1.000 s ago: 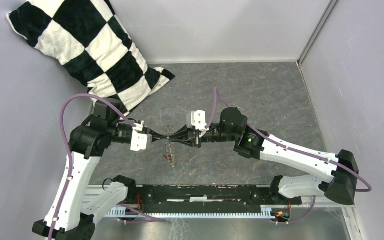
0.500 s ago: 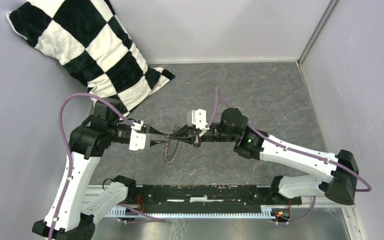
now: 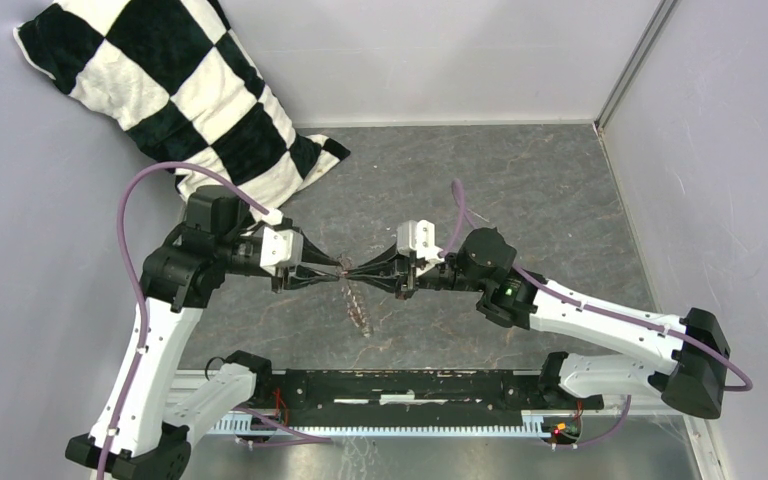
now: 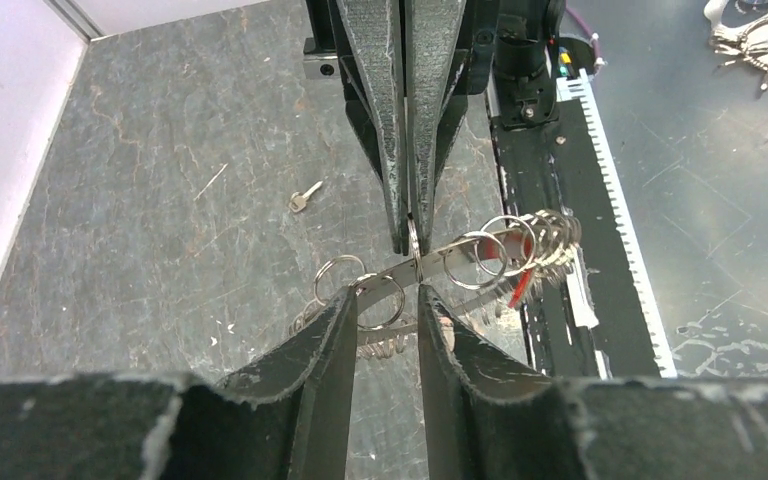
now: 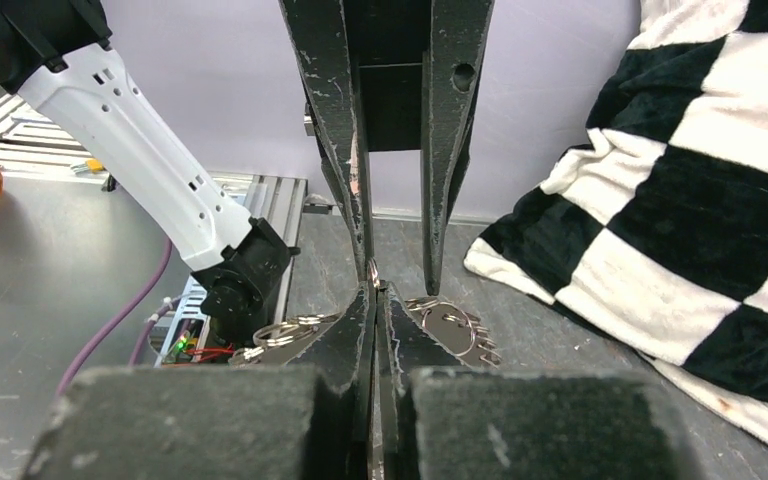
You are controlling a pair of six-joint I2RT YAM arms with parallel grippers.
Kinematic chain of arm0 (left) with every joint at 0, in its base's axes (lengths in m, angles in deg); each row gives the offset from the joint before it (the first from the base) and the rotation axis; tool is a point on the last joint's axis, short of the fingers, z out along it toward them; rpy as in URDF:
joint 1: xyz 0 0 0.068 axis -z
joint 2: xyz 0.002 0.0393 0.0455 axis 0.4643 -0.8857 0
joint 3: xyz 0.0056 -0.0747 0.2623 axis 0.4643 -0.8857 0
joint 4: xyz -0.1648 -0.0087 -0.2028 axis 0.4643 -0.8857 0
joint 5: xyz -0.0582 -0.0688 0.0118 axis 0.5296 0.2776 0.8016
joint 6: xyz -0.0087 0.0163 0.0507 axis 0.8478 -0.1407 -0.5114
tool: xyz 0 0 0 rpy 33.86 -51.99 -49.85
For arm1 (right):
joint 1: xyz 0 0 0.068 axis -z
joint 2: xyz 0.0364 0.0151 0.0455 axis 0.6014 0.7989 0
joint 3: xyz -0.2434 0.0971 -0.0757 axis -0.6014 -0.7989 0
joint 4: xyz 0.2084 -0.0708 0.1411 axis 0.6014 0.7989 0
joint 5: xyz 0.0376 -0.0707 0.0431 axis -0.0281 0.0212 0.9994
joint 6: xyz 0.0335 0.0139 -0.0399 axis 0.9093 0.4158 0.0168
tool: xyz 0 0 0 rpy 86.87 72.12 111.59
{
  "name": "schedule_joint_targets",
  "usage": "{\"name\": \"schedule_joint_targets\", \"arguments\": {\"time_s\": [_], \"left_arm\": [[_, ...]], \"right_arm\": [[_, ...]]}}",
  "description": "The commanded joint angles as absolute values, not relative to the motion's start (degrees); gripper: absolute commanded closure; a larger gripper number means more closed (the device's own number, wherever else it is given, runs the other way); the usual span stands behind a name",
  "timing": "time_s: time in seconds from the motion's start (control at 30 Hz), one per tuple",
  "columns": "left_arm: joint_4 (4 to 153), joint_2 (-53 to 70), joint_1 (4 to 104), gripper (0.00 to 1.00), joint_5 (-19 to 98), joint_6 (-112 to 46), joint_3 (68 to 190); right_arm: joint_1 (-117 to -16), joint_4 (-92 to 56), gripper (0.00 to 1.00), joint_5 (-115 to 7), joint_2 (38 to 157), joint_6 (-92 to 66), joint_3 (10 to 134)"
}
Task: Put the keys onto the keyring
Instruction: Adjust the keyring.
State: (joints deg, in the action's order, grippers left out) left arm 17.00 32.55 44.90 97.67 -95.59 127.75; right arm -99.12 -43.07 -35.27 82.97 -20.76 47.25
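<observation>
Horizontally, left arm [image 3: 175, 277] and right arm [image 3: 585, 312] meet tip to tip: right jaws clamp the keyring [image 3: 353, 298], left jaws stand parted.

Table: dark grey marbled slab [image 3: 520, 180], centre.
Walls: pale lilac panels [image 3: 440, 50], 9 through 3 o'clock.
Blanket: black-and-white checkered plush blanket [image 3: 175, 100] at 10 o'clock, draped against the panels, lower corner on the slab.

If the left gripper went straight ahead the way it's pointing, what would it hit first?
The keyring: its band crosses right at the left gripper's open jaws. Just beyond, the right gripper, shut on that ring, faces it tip to tip.
</observation>
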Motion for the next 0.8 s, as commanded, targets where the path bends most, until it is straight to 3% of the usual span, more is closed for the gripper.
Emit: {"name": "schedule_joint_targets", "arguments": {"time_s": [0.0,0.47,0.77], "left_arm": [[20.6,32.6,45.1,0.66,100.3,-85.7,130.1],[28.8,35.5,45.1,0.72,100.2,-74.5,127.2],[29.6,35.9,45.1,0.84,98.4,-73.9,125.6]], "right_arm": [[-99.4,-49.4,0.99,-36.5,81.4,-19.7,47.8],[-99.5,-52.0,0.99,-37.2,83.2,-16.3,48.1],[-99.6,-54.0,0.99,-38.0,83.0,-15.2,47.1]]}}
